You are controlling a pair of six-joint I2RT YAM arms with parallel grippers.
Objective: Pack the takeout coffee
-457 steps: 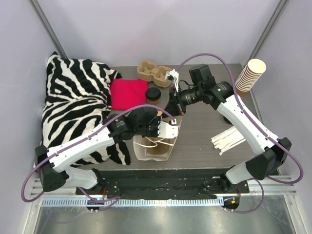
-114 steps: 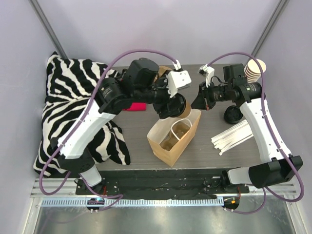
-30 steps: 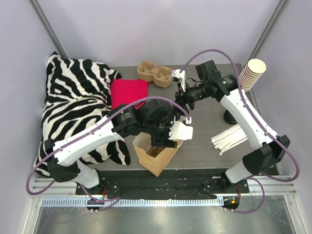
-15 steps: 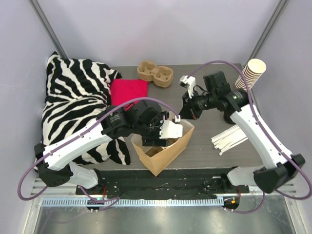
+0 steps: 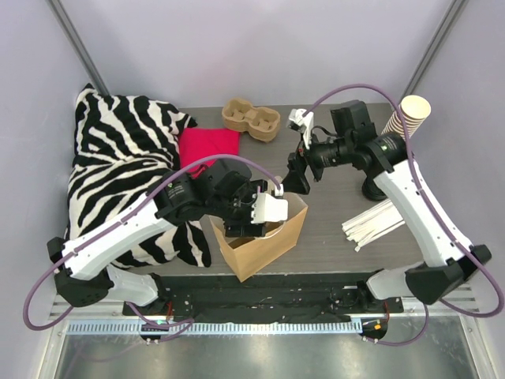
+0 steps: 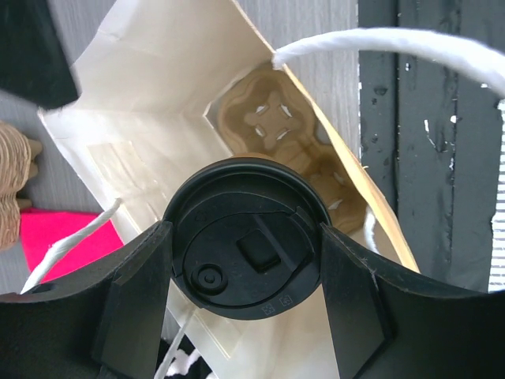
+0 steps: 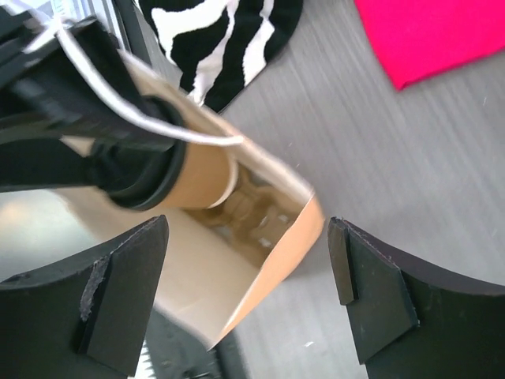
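Note:
The takeout coffee [image 6: 245,237], a tan paper cup [image 7: 201,178] with a black lid, hangs inside the mouth of the open brown paper bag [image 5: 264,245]. My left gripper [image 6: 245,233] is shut on it, with one finger on either side of the lid. From above, the left gripper [image 5: 251,215] covers the cup. A moulded pulp carrier [image 6: 272,130] lies at the bottom of the bag. My right gripper [image 5: 298,180] hovers just beyond the bag's far rim. Its jaws [image 7: 246,229] stand wide open and hold nothing.
A zebra-striped cloth [image 5: 118,158] covers the left side, with a red cloth [image 5: 209,150] next to it. A second pulp carrier [image 5: 251,118] lies at the back. A stack of lidless cups [image 5: 404,120] stands at the back right. White strips [image 5: 369,225] lie at the right.
My right gripper has opened wide and now stands off the bag's far rim. The left gripper now holds the cup in the bag's mouth, and the bag has shifted slightly.

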